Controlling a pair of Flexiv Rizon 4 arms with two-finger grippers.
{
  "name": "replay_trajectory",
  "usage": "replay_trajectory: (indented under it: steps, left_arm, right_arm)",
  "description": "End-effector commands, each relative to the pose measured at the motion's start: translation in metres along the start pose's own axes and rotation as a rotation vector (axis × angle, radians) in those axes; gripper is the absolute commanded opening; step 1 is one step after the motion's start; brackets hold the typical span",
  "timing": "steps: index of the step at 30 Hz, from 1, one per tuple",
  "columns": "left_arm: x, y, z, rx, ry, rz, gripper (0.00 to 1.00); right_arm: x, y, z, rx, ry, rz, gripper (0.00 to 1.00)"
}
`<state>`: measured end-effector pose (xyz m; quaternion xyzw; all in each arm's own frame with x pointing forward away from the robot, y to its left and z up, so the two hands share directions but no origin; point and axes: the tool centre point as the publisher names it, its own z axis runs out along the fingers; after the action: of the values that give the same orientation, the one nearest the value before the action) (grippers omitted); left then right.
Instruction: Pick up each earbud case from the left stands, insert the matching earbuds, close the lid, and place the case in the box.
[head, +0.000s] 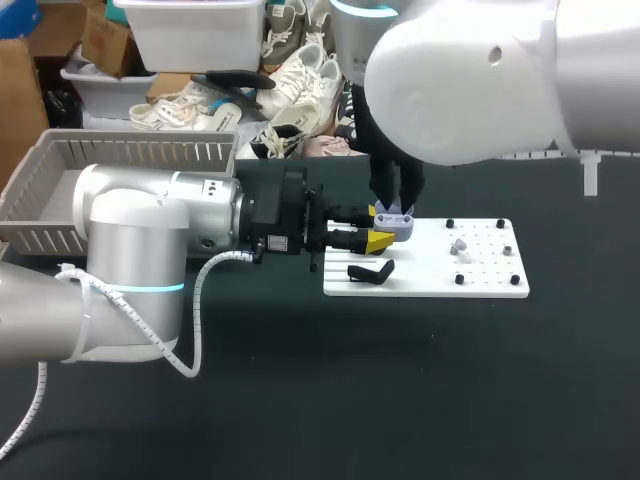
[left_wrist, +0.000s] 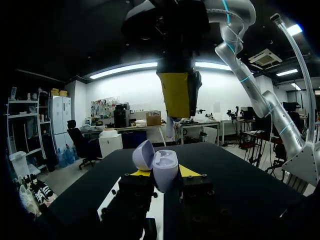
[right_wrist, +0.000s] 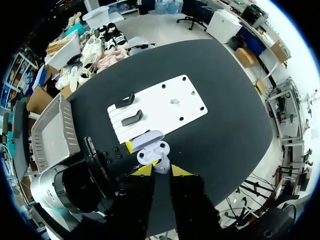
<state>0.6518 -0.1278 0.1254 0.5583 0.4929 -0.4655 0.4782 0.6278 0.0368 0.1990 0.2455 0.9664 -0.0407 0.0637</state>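
Observation:
A lavender earbud case (head: 396, 224) (left_wrist: 159, 167) (right_wrist: 151, 146) stands with its lid open above the left end of the white board (head: 480, 278) (right_wrist: 160, 107). My left gripper (head: 380, 238) (left_wrist: 163, 175) is shut on it from both sides. My right gripper (head: 392, 207) (right_wrist: 161, 170) hangs just over the open case, shut on a small lavender earbud (right_wrist: 161, 165). One of its yellow fingers (left_wrist: 177, 94) shows above the case in the left wrist view. Another earbud (head: 458, 246) (right_wrist: 174, 101) lies on the board. A black stand (head: 370, 271) (right_wrist: 133, 118) is bare.
A grey slatted basket (head: 40, 170) (right_wrist: 64, 122) sits at the table's far left, behind my left arm. Small black pegs (head: 459, 279) dot the board's right half. Dark tabletop lies open in front of and right of the board.

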Motion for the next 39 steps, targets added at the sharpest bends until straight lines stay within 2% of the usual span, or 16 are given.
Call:
replay_trajectory:
  steps: [1,17,39]
  left_arm:
    - [0.0,-0.001,0.001,-0.006,0.0,0.001,0.0]
    - [0.0,-0.001,0.001,-0.006,0.0,0.001,0.0]
    - [0.0,-0.001,0.001,-0.006,0.0,0.001,0.0]
  right_arm:
    - [0.0,-0.003,0.002,-0.004,-0.006,0.006,0.0]
    - [-0.004,0.006,0.012,0.019,0.024,0.007,0.0]
    - [-0.009,0.003,0.02,0.033,0.045,0.034,0.0]
